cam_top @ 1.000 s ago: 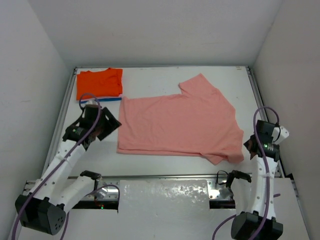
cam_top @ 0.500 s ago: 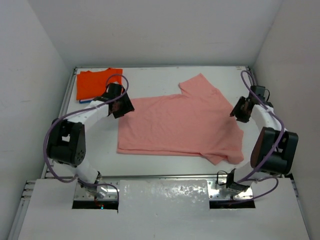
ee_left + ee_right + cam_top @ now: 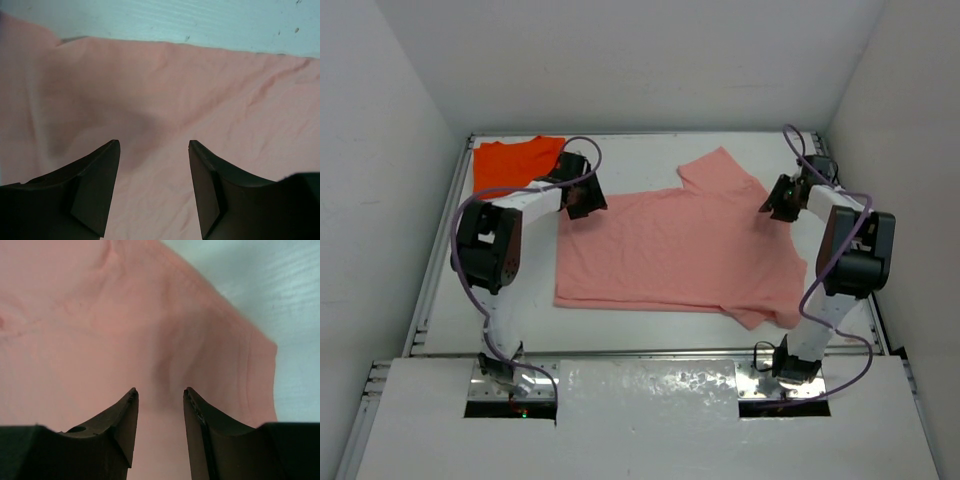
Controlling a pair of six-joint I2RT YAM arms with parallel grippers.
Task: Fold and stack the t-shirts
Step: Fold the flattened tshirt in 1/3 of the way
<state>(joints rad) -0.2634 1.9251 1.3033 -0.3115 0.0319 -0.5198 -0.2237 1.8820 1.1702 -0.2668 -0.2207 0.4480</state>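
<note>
At the far left corner of the salmon-pink t-shirt (image 3: 680,250), the left gripper (image 3: 585,197) hovers over the cloth. A second ago it hung beside that shirt's left edge, much nearer the arm bases. Its wrist view shows the left gripper (image 3: 154,145) with jaws spread wide, nothing between them, and pink cloth below running up to the shirt's far hem. The right gripper (image 3: 778,197) has travelled likewise: from beside the shirt's near right sleeve it has gone up to the shirt's far right side, just below the raised sleeve. Seen from its own wrist, the right gripper (image 3: 160,392) has its jaws apart with a narrower gap, holding nothing and poised over the pink cloth close to a hemmed edge.

Both arms, folded low near the shirt's near edge a second ago, now stretch along either side of it. Their elbows stand raised, their forearms angle inward toward the shirt's far edge, and purple cables loop above the wrists.

The salmon-pink t-shirt itself lies spread flat where it was, on the white table (image 3: 640,150). The folded orange t-shirt (image 3: 510,160) sits beyond the pink shirt's far left corner, partly behind the left arm.
</note>
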